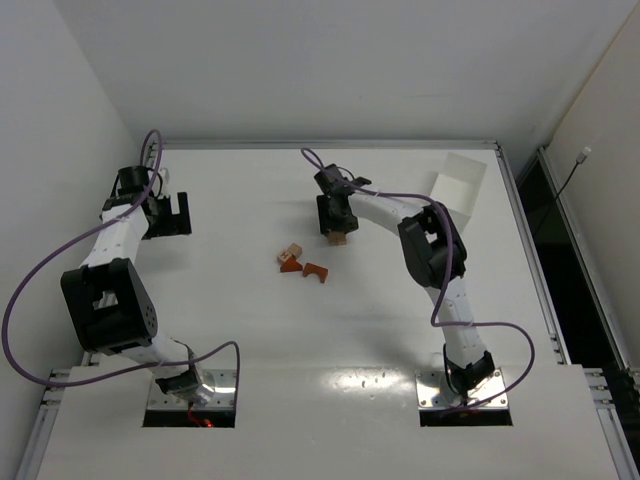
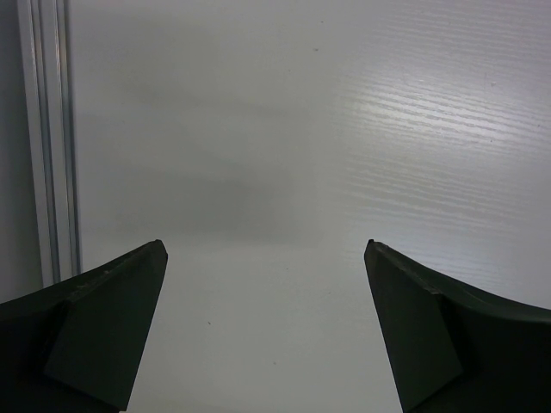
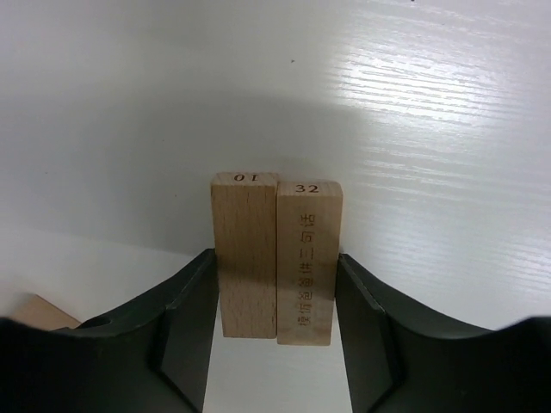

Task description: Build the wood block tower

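My right gripper point(image 3: 275, 262) is opening around two pale tan wooden blocks point(image 3: 277, 258) side by side, with "10" and "32" printed on their ends. In the top view this gripper point(image 1: 335, 222) is at the table's middle rear, with the blocks point(image 1: 340, 238) at its tip. A small heap of reddish-orange and tan blocks point(image 1: 290, 259) and a reddish-orange arch-like block point(image 1: 316, 271) lie just left and nearer. My left gripper point(image 2: 265, 249) is open and empty over bare table at the far left point(image 1: 178, 213).
A white rectangular tray point(image 1: 458, 185) stands at the back right. The corner of another tan block point(image 3: 39, 314) shows at the lower left of the right wrist view. An aluminium edge rail point(image 2: 43, 155) runs along the left of the left gripper.
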Controlling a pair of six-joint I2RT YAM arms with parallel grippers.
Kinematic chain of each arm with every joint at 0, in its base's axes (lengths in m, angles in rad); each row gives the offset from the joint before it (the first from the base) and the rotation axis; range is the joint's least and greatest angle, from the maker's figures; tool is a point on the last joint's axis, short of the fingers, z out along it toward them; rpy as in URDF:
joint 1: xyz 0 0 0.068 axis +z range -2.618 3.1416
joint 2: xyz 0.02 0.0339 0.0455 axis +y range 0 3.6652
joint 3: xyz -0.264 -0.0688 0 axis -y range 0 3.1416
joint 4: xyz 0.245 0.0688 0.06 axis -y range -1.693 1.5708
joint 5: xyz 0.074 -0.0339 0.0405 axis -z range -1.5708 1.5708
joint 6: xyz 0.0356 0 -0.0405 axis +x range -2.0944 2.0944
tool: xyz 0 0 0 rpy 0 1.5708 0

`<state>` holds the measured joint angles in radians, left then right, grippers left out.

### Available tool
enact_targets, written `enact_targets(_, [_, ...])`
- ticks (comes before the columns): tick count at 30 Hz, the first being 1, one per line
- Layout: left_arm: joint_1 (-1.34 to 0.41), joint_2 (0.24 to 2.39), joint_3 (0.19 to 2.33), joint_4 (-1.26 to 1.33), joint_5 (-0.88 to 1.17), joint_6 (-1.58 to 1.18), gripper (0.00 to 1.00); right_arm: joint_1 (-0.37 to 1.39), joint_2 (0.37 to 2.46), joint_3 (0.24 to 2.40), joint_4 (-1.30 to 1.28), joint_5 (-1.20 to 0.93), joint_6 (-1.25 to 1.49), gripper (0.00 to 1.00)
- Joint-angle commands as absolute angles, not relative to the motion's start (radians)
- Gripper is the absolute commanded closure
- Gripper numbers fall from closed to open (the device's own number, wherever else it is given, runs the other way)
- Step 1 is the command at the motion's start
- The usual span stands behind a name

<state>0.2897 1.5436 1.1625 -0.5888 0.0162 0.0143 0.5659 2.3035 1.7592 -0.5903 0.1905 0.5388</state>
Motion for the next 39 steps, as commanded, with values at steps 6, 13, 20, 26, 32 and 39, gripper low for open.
enact_targets(6, [0.304, 1.549, 1.195, -0.565, 0.029, 0.017, 0.01, 0.555, 2.294, 1.761, -0.571, 0.186, 0.557, 0.13])
enact_targets(13, [0.304, 1.549, 1.175, -0.555, 0.060, 0.008, 0.01, 0.555, 2.169, 1.718, -0.514, 0.150, 0.480, 0.00])
enact_targets(20, [0.293, 1.496, 1.114, -0.555, 0.094, 0.017, 0.01, 0.565, 1.867, 1.583, -0.468, 0.140, 0.252, 0.00])
enact_targets(26, [0.169, 1.473, 1.101, -0.590, 0.143, 0.022, 0.03, 0.483, 1.600, 1.461, -0.497, -0.162, -0.119, 0.06])
enact_targets(32, [-0.128, 1.508, 1.154, -0.583, 0.100, -0.078, 0.12, 0.413, 1.484, 1.292, -0.540, -0.106, -0.253, 0.09])
enact_targets(39, [-0.331, 1.606, 1.245, -0.595, 0.080, -0.065, 0.16, 0.354, 1.347, 1.163, -0.549, -0.156, -0.308, 0.09])
